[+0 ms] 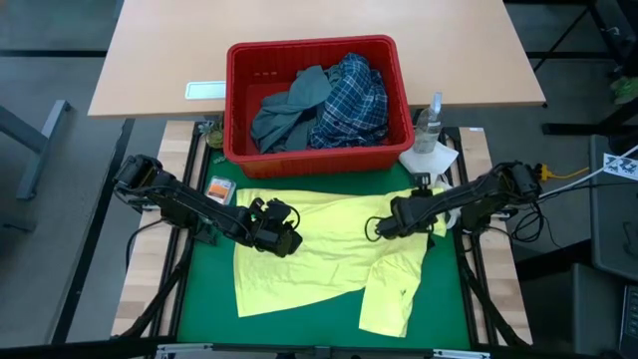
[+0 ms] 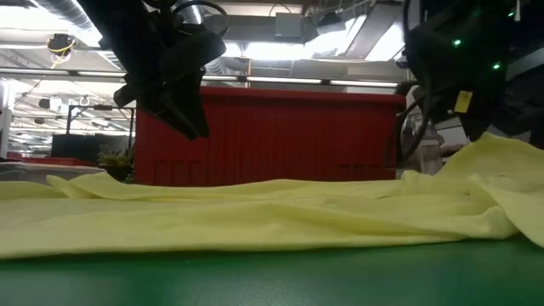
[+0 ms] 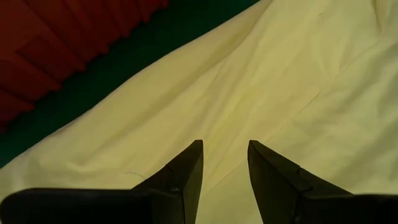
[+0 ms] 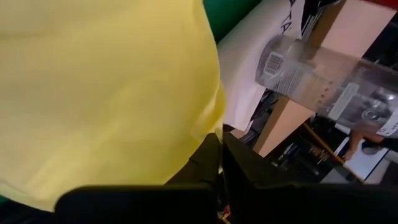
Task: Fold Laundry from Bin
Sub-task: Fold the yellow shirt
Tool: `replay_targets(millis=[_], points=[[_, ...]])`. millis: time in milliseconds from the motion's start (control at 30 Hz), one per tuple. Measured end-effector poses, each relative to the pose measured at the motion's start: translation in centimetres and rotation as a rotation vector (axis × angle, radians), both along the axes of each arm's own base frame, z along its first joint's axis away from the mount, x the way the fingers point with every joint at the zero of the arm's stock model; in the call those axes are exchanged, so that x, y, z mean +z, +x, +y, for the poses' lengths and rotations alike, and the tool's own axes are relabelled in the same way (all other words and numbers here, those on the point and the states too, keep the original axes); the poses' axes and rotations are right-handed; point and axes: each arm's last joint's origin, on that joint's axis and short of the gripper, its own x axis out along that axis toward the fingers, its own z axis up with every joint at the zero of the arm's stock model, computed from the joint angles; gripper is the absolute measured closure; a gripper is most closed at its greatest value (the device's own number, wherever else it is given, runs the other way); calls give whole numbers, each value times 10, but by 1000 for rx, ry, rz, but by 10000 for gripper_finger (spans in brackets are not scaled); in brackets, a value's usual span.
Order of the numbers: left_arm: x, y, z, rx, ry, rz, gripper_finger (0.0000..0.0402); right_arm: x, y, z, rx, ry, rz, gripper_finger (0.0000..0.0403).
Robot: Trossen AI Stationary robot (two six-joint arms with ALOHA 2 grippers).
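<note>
The yellow garment (image 1: 329, 244) lies spread over the green mat (image 1: 204, 299) at the front half of the desk, just in front of the bin (image 1: 317, 160). Its front right portion hangs down toward the front edge as a narrower flap, and its right edge is bunched up near the right side of the mat.

The left gripper (image 1: 283, 237) hovers over the garment's left part, near the mat's left side. In the left wrist view its fingers (image 3: 186, 171) stand parted with bare yellow cloth showing between them, so it is released and holds nothing.

The right gripper (image 1: 384, 227) is at the garment's right part, with its fingers (image 4: 214, 163) clenched tight together. In the right wrist view yellow cloth presses against the fingers and seems to be pinched at their tips, though the fold hides the exact point of contact.

The bin sits at the back edge of the mat, holding the grey-blue garment (image 1: 289, 108) on its left side and the plaid shirt (image 1: 351, 100) on its right. A clear bottle (image 1: 430, 125) stands on a white paper towel (image 1: 431, 160) just beside the bin's right front corner
</note>
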Motion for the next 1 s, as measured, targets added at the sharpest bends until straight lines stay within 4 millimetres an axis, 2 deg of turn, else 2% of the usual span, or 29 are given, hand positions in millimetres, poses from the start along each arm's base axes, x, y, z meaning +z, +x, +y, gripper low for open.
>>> replay_targets(millis=[300,467,667,800,1000], points=[[0,0,-1,-12,-21,10,280,0,0,-12,-42,19,31,359],[-2,-2,-1,-50,-59,62,280,0,0,-12,-46,25,32,304],[-6,-10,-1,2,-147,124,280,1,0,-12,-41,26,46,251],[-9,-18,-4,29,-238,210,280,2,-2,-12,0,58,99,245],[-10,-33,-16,82,-247,277,280,10,0,-7,-18,119,62,253]])
